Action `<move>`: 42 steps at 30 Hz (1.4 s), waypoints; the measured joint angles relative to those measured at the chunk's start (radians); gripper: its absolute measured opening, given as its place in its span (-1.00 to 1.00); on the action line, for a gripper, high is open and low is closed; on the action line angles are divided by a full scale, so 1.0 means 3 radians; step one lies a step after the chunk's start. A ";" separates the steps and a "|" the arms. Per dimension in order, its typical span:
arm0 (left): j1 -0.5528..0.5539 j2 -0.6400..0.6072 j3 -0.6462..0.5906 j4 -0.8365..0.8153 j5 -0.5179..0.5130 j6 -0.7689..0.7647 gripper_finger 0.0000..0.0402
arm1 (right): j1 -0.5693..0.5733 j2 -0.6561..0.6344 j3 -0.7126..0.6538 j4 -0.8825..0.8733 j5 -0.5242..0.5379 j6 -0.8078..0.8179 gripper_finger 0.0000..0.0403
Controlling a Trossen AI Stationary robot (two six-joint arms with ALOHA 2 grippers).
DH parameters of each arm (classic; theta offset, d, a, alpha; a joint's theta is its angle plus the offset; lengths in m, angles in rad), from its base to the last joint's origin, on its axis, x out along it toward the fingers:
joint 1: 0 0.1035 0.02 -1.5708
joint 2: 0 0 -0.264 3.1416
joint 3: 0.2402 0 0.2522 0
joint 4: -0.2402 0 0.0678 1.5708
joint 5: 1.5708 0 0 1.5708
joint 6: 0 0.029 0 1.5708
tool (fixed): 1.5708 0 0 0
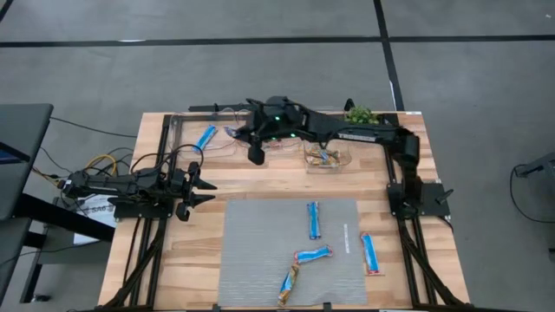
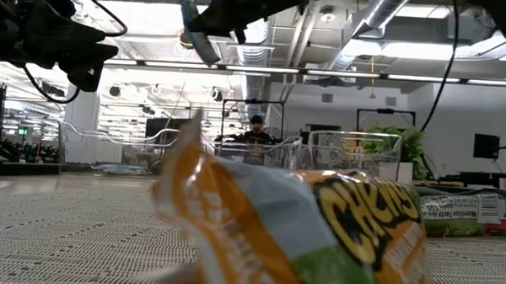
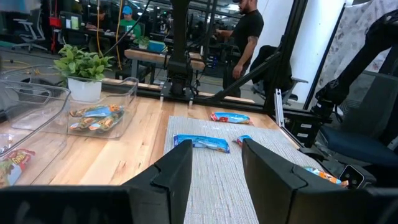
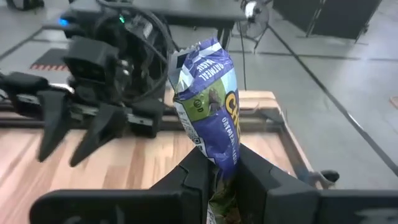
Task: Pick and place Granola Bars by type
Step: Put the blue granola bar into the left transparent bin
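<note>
Your right gripper (image 4: 221, 171): clenched on a blue bar (image 4: 210, 102), raised above the table's far edge (image 1: 286, 113). Your left gripper (image 1: 205, 186): fingers spread, holding nothing, beside the grey mat (image 1: 260, 251).

Four wrapped granola bars are lying flat on or beside the grey mat (image 1: 260, 251): a blue bar (image 1: 313, 220) toward 12 o'clock, another (image 1: 313, 255) mid-mat, an orange-brown one (image 1: 289, 283) at 6, a blue-and-red one (image 1: 371, 254) at 3. A blue-and-green bar (image 4: 211, 106) is standing upright, pinched between the right jaws.
</note>
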 joint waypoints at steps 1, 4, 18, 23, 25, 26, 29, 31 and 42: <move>0.0001 0.0001 0.0000 0.0001 -0.0001 0.0000 -0.34 | -0.0010 0.0069 0.0094 -0.0023 -0.0001 0.0000 -0.77; 0.0000 0.0000 0.0000 0.0001 -0.0001 0.0000 -0.34 | -0.0017 0.0170 0.0260 -0.0112 -0.0003 0.0003 -0.77; 0.0000 0.0000 0.0001 0.0001 0.0001 -0.0001 -0.34 | -0.0066 0.0082 0.0335 -0.0264 -0.0096 0.0226 -0.77; 0.0000 0.0000 0.0000 0.0001 0.0001 0.0000 -0.34 | -0.0060 0.0049 0.0333 -0.0301 -0.0096 0.0294 -0.77; 0.0000 0.0000 0.0000 0.0001 0.0001 0.0000 -0.34 | -0.0049 0.0048 0.0333 -0.0303 -0.0095 0.0329 -0.77; 0.0000 0.0000 0.0000 0.0001 0.0000 0.0002 -0.34 | -0.0046 0.0051 0.0333 -0.0305 -0.0095 0.0374 -0.77; -0.0001 0.0002 0.0000 0.0141 -0.0055 -0.0089 -0.34 | -0.0046 0.0051 0.0333 -0.0304 -0.0103 0.0528 -0.77; -0.0003 -0.0003 0.0000 0.0397 0.0013 -0.0724 -0.34 | -0.0045 0.0051 0.0333 -0.0306 -0.0146 0.0618 -0.77; -0.0001 -0.0005 0.0039 0.1287 -0.1174 -0.2471 -0.34 | 0.0006 0.0051 0.0332 -0.0312 -0.0174 0.0733 -0.77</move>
